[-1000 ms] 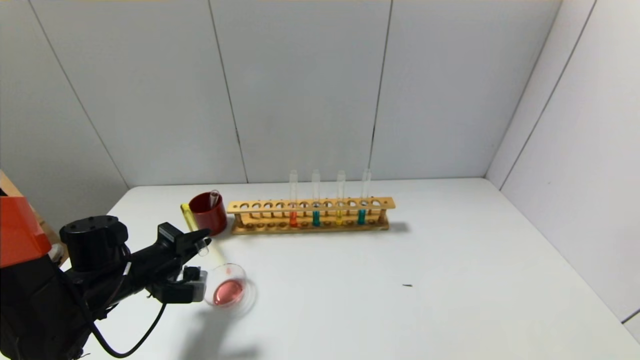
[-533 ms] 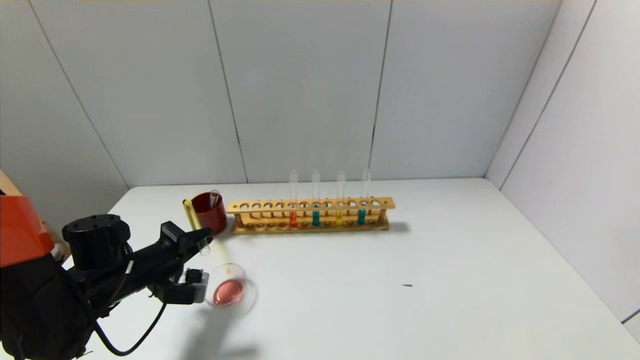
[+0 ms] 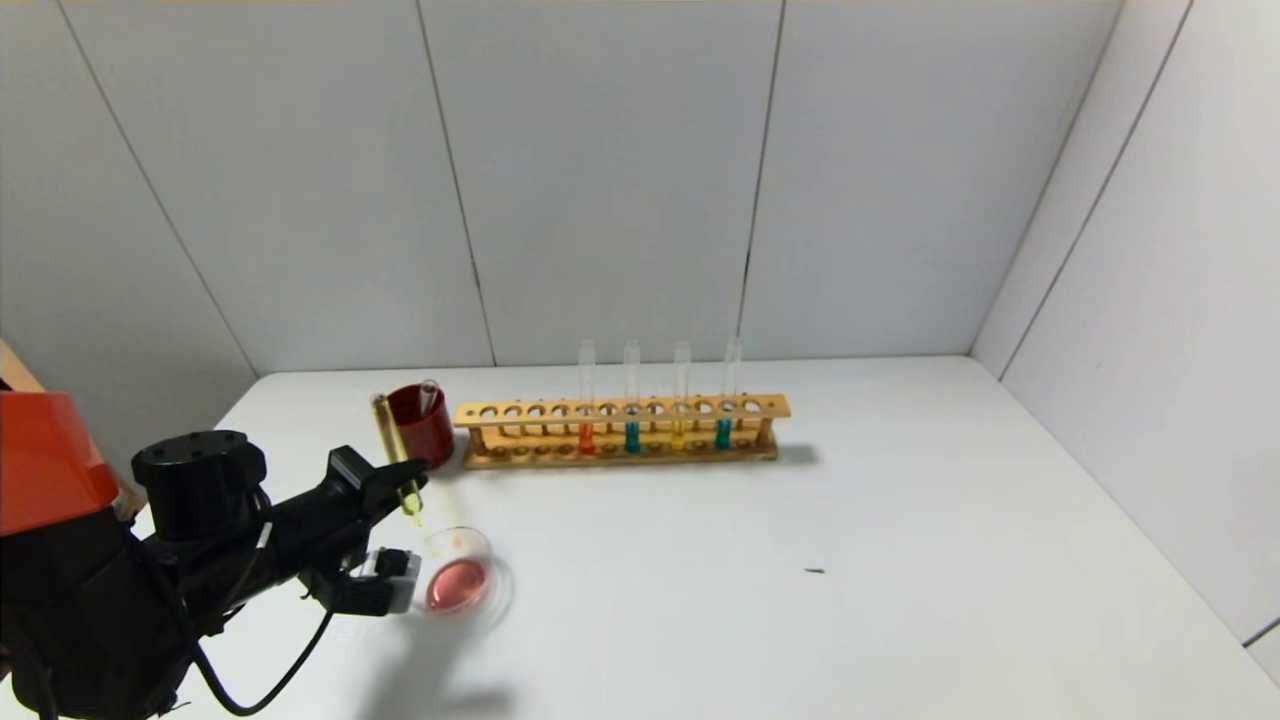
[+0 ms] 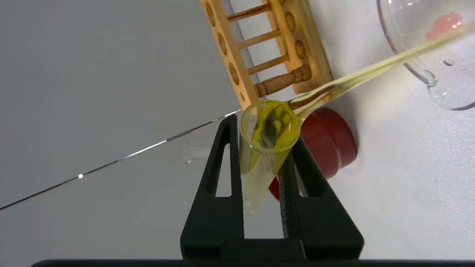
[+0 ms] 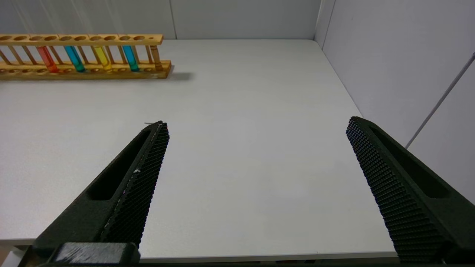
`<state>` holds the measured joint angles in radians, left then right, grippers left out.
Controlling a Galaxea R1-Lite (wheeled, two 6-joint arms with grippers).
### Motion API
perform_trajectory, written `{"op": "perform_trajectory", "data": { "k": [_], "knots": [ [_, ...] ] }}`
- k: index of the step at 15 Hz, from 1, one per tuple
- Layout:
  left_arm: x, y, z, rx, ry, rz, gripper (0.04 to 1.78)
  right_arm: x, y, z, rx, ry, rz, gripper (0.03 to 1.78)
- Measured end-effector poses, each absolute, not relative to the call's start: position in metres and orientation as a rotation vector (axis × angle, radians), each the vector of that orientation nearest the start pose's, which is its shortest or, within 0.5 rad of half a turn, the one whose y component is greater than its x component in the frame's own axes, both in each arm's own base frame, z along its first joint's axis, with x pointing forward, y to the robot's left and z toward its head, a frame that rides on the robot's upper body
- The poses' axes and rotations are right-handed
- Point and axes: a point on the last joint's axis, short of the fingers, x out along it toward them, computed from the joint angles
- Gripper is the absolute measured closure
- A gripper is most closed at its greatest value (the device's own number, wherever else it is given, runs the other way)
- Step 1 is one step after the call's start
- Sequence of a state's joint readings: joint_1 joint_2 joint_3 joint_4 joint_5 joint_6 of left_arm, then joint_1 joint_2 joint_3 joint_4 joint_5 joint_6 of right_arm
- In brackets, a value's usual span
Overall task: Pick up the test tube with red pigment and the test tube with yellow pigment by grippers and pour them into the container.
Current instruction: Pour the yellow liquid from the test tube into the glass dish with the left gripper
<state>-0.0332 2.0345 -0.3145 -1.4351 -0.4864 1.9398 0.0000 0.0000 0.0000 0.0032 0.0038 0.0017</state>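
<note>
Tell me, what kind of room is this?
Probably a small science lab set up for practice. A wooden rack holds glass tubes of coloured liquid, a glass dish sits on a white table, and the left gripper tips a yellow tube over it.

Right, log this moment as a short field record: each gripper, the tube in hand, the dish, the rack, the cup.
left gripper: shut on the test tube with yellow pigment, tilted mouth-down over the container
pour: yellow stream leaving the tube mouth toward the dish
container: clear dish on the table, already holding red liquid
wooden rack: four tubes upright: orange-red, teal, yellow, teal
red cup: beside the rack's left end, one empty tube in it
right gripper: open, away from the work, holding nothing
</note>
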Motion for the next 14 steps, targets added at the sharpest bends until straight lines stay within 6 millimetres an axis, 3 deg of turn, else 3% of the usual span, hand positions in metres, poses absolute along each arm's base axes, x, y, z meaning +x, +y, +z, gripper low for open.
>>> {"op": "perform_trajectory", "data": {
  "k": [14],
  "knots": [
    [0.2816,-0.024,0.0516,1.846,-0.328,-0.62,1.5,-0.0228,0.0001,0.0752,0.002,0.003,0.004,0.06]
  ]
}}
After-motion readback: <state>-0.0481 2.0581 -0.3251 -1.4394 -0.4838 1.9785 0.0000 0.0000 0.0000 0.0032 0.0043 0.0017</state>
